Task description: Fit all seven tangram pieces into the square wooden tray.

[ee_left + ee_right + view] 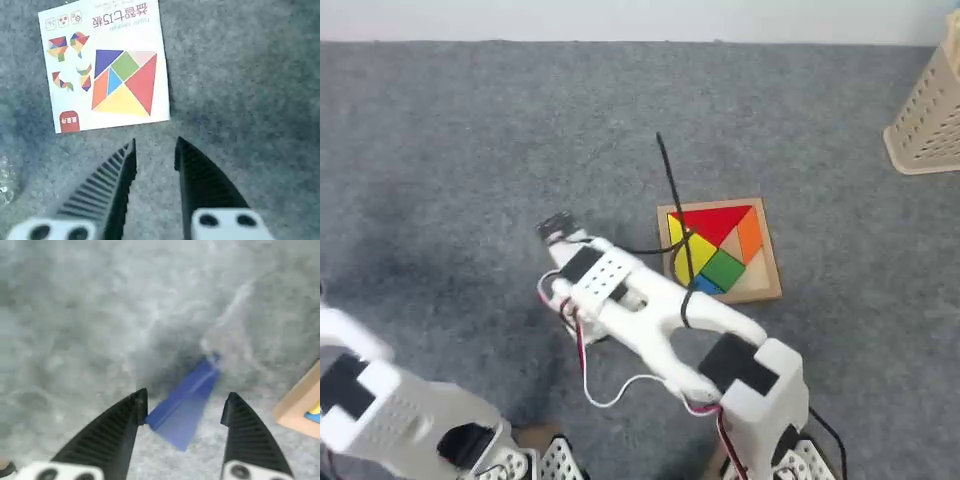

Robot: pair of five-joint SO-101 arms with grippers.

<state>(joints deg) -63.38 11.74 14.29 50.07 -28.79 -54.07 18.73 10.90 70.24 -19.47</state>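
A flat blue tangram piece (186,410) is seen on the grey felt-covered desk (470,150), near a corner of the square wooden tray (773,275), which is set right of the desk's middle and partly filled with coloured pieces (715,225). The blue piece is straddled by the right claw (187,395), spread wide apart, with open felt beyond. The left claw (155,150) is held slightly parted beside a printed white paper sheet (105,65).

It looks like a robotics lab: a grey felt-covered surface (470,130) carries white robot arms (650,310) with loose cables (672,190).
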